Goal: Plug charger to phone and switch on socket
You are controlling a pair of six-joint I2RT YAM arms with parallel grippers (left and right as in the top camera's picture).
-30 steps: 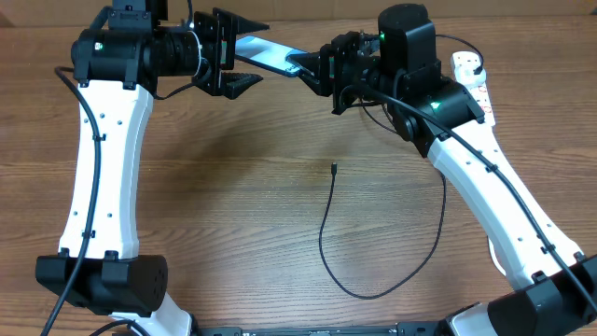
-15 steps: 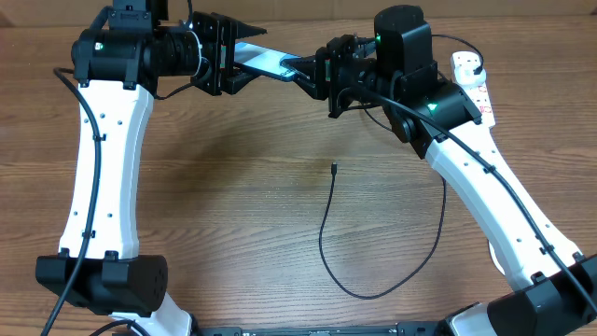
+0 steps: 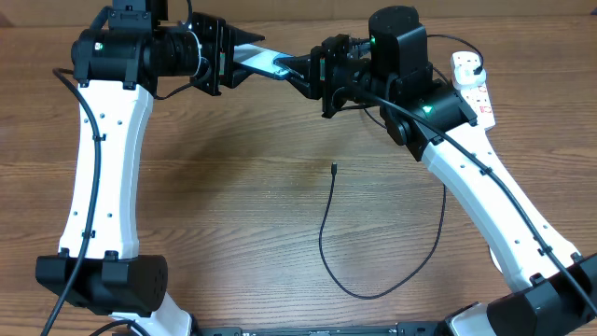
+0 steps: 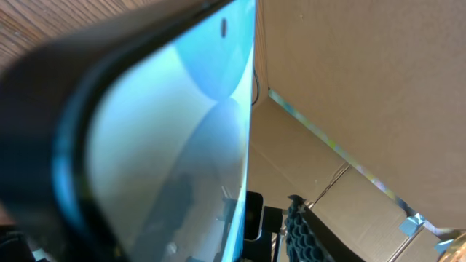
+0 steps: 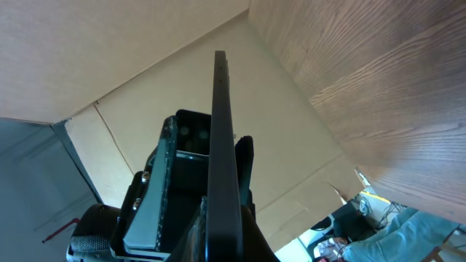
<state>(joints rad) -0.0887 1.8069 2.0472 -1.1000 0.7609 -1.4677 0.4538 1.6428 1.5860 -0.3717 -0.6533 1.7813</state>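
The phone (image 3: 264, 61), with a light blue screen and black frame, is held in the air at the back of the table. My right gripper (image 3: 300, 71) is shut on its right end; the right wrist view shows the phone (image 5: 220, 138) edge-on between the fingers. My left gripper (image 3: 239, 56) is open with the phone's left end between its spread fingers; the screen (image 4: 167, 145) fills the left wrist view. The charger (image 3: 323, 238) lies looped on the table, its connector tip (image 3: 333, 168) free. The socket (image 3: 473, 82) lies at the back right, partly hidden by my right arm.
Wooden table (image 3: 215, 205). A thin black cable runs from the socket towards my right arm. Cardboard walls (image 4: 349, 80) stand behind the table. Both arms meet over the back middle of the table.
My right gripper has carried the phone to the left, so its free end now sits further between the left gripper's open fingers. The charger has not moved.
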